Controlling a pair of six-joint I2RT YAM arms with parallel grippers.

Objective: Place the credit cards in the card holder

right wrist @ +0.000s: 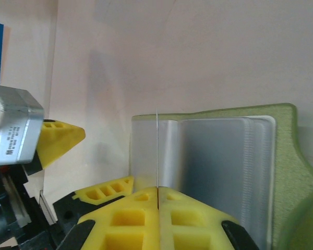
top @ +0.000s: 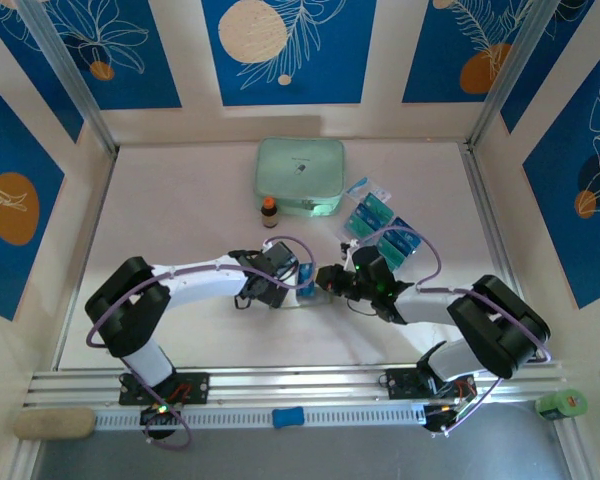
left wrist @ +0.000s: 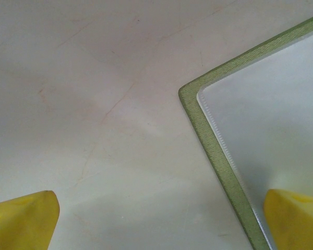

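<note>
While the left gripper (left wrist: 159,208), fingers apart, straddles a corner of the open card holder (right wrist: 284,156) mid-table, the right gripper (right wrist: 157,192) clamps what seems a card (right wrist: 157,151) edge-on, which next needs lining up with a clear pocket (right wrist: 214,166) and sliding in.

- Top view: bright, even light from above; the table (top: 170,210) is pale; soft shadows lie under both arms.
- Left wrist view: diffuse light; the wallet (left wrist: 215,156) rim is sharp; the left gripper (left wrist: 161,224) fingertips (left wrist: 23,221) are blurred.
- Right wrist view: the clear pockets (right wrist: 219,166) look hazy; the right gripper (right wrist: 158,195) is soft at close range.
</note>
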